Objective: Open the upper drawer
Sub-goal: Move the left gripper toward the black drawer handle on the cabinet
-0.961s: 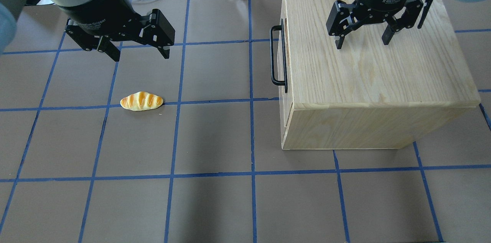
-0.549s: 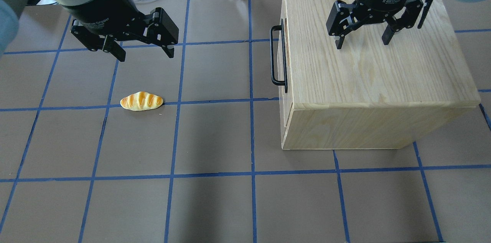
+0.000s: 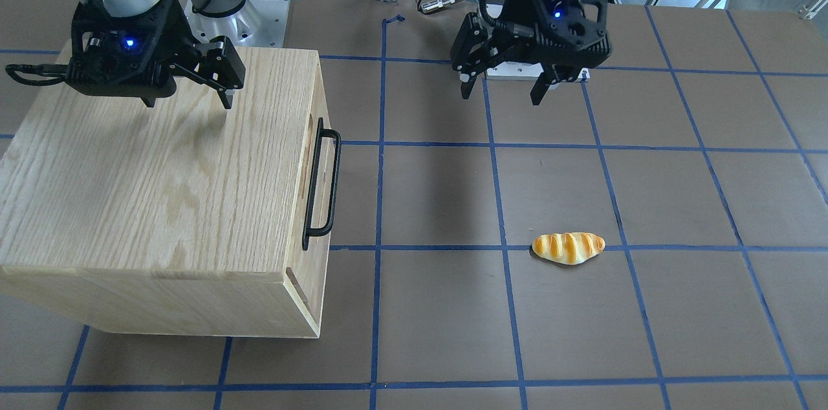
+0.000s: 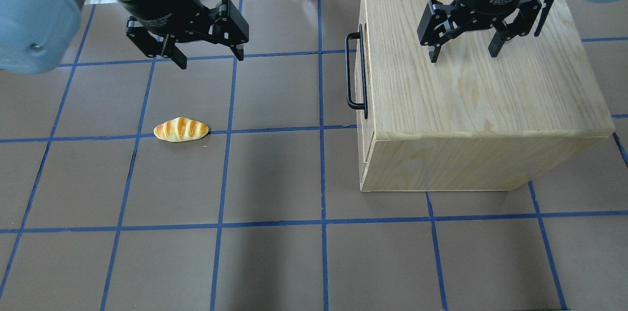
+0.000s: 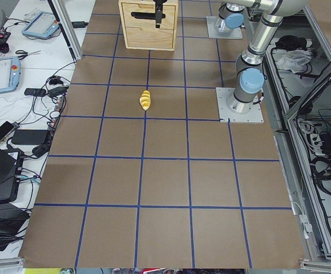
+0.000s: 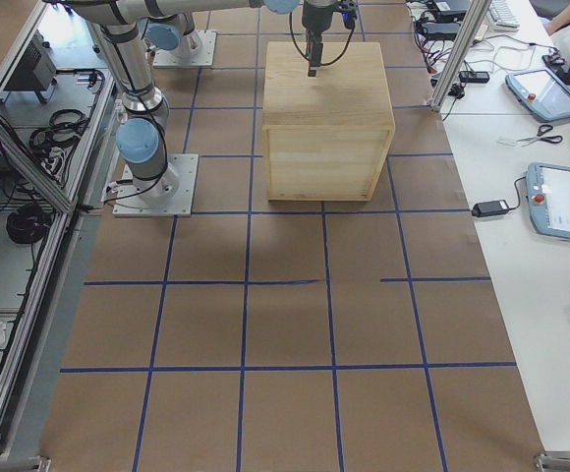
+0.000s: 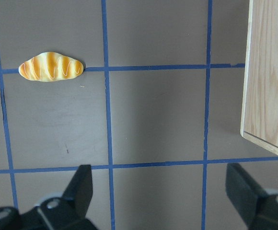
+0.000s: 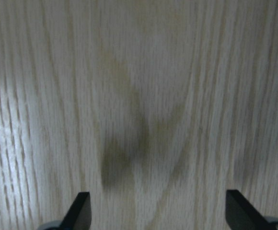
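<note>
I see the left gripper (image 4: 211,60) hanging over the bare table (image 4: 274,178), jaws spread wide with nothing in them, well apart from the drawer handle. The right gripper (image 4: 463,55) hovers over the top of the cabinet (image 4: 471,100), also wide open and empty. The upper drawer (image 5: 140,18) sits shut, flush in the cabinet's left face. A bread roll (image 4: 181,129) lies far left

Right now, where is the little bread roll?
In the overhead view the bread roll lies on the table, left of centre, nearer the camera than the left gripper and well apart from the wooden cabinet.
</note>
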Robot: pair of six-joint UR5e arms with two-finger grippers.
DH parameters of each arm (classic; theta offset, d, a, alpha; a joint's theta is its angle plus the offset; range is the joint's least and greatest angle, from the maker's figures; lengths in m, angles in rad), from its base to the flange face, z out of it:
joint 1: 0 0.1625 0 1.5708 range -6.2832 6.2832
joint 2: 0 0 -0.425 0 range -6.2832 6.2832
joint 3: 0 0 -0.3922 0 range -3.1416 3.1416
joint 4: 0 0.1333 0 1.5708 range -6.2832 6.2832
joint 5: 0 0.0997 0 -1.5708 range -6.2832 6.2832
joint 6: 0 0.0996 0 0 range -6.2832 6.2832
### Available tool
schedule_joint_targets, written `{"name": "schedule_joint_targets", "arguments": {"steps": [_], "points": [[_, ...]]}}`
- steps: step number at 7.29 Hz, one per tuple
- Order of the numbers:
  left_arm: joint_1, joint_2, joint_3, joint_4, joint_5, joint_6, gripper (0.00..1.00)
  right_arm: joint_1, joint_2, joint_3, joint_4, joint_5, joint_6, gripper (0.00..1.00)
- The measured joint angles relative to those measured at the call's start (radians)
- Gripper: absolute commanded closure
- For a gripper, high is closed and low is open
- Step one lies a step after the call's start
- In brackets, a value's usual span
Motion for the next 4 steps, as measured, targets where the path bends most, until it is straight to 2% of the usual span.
{"name": "schedule_joint_targets", "arguments": {"steps": [4], "points": [[-0.129, -0.195, -0.001, 0.218, -0.154, -0.069, 0.01, 0.000, 0.000, 0.001, 0.000, 0.000, -0.001, 0.00]]}}
